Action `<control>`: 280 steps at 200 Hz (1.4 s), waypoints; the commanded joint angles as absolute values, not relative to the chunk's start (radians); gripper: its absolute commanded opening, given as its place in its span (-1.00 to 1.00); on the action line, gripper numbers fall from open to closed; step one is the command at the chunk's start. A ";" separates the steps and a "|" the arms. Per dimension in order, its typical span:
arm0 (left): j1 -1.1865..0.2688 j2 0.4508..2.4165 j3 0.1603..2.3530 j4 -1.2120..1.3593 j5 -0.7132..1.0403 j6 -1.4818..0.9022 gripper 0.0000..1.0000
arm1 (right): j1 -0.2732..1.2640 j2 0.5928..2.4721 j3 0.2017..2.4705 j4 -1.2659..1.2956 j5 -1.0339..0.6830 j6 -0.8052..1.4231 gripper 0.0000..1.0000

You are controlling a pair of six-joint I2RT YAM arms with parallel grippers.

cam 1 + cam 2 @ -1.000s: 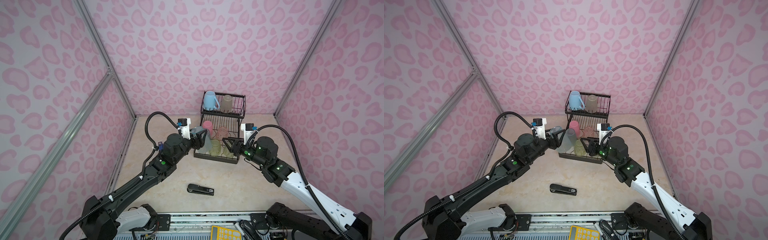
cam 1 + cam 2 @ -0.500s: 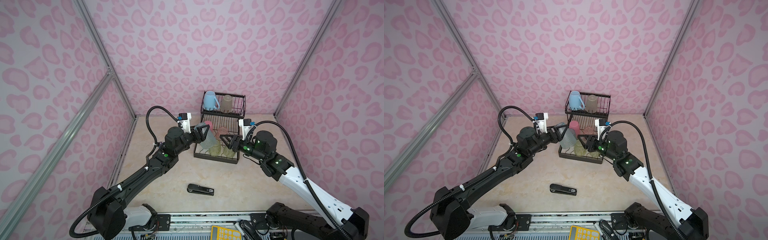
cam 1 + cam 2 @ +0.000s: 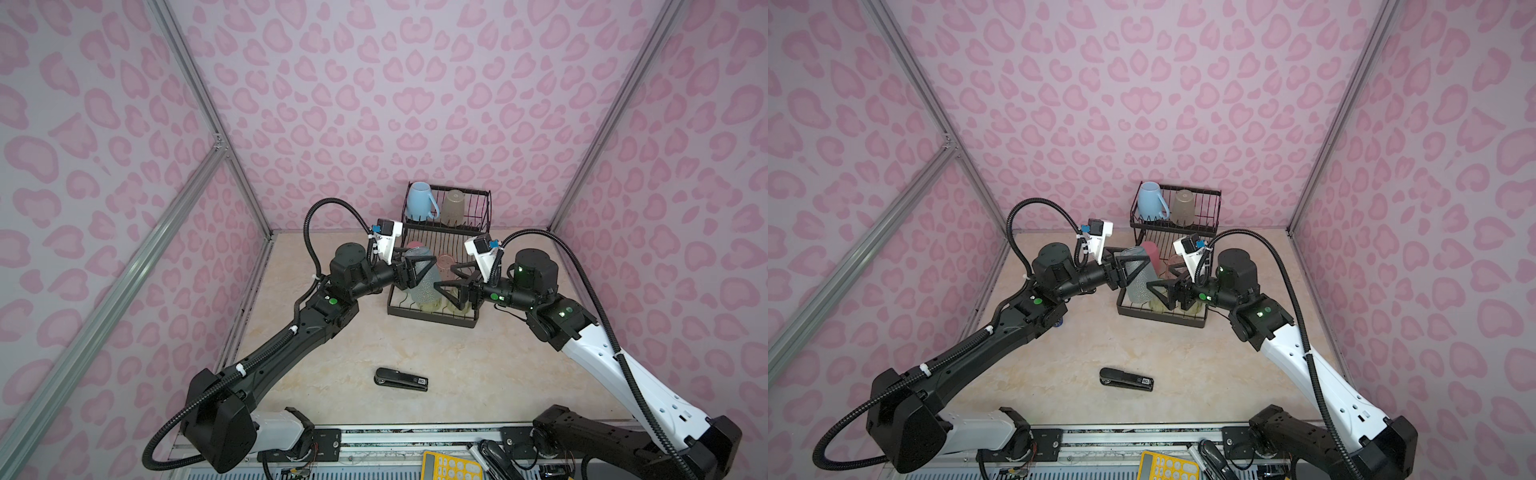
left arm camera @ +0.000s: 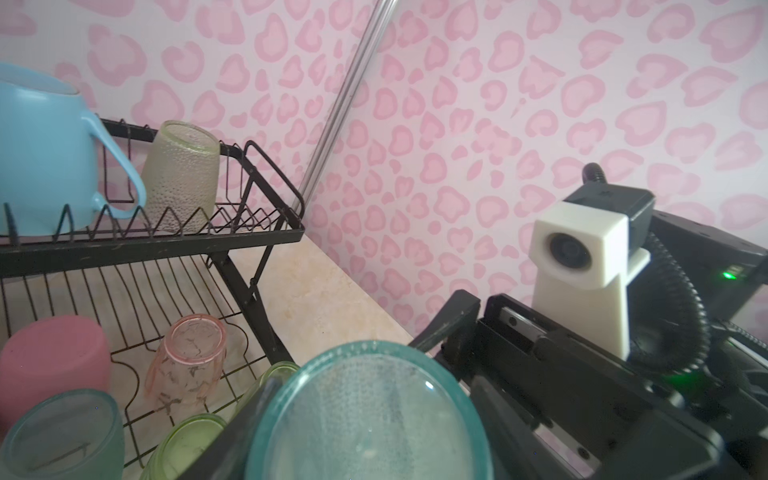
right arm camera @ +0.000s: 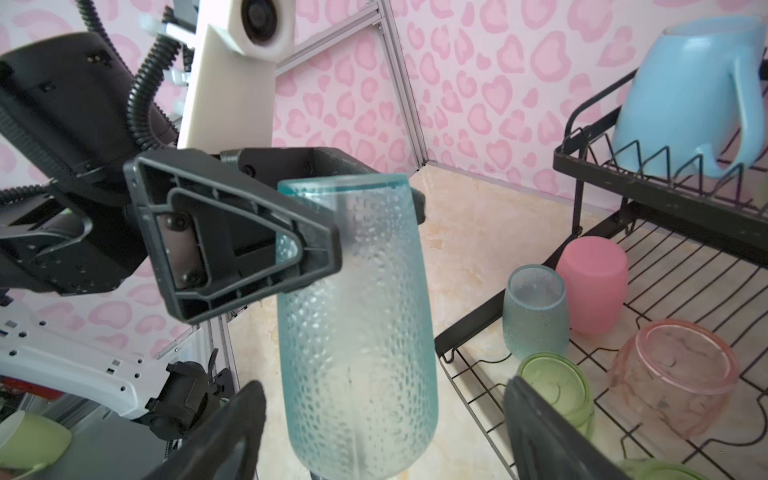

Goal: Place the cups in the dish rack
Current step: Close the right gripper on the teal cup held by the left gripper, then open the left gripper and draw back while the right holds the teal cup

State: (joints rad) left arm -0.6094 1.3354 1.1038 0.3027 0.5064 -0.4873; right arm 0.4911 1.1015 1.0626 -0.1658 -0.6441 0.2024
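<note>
A frosted blue-grey pebbled tumbler [image 3: 424,286] [image 3: 1140,278] [image 5: 357,332] hangs over the front left of the black wire dish rack [image 3: 432,322] [image 3: 1160,320]. My left gripper [image 3: 415,270] [image 4: 365,436] is shut on its far end. My right gripper [image 3: 451,282] [image 5: 382,436] is open, its fingers [image 5: 232,432] standing wide on either side of the tumbler's other end, apart from it. On the raised shelf stand a light-blue mug [image 3: 419,201] and a pebbled tumbler [image 3: 454,208]. On the lower tray are a pink cup [image 5: 592,282], a small frosted cup [image 5: 534,316], green cups [image 5: 557,386] and a pinkish ribbed cup [image 5: 673,374].
A black stapler [image 3: 401,379] [image 3: 1126,379] lies on the beige tabletop near the front. Pink patterned walls close in the back and both sides. The two wrists face each other closely at the rack's front.
The right gripper's jaws have spread wide apart. The left wrist has shifted toward the rack, and the tumbler has moved right, over the rack's front left corner.
</note>
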 commanded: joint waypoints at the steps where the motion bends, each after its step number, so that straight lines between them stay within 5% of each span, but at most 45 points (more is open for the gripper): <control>1: -0.606 1.343 1.134 0.296 0.608 -0.429 -0.10 | 0.463 1.106 1.060 -0.139 -0.760 0.136 0.81; 280: -0.606 1.433 1.228 0.436 0.833 -0.452 -0.13 | 0.431 1.318 1.293 -0.240 -0.998 0.057 0.80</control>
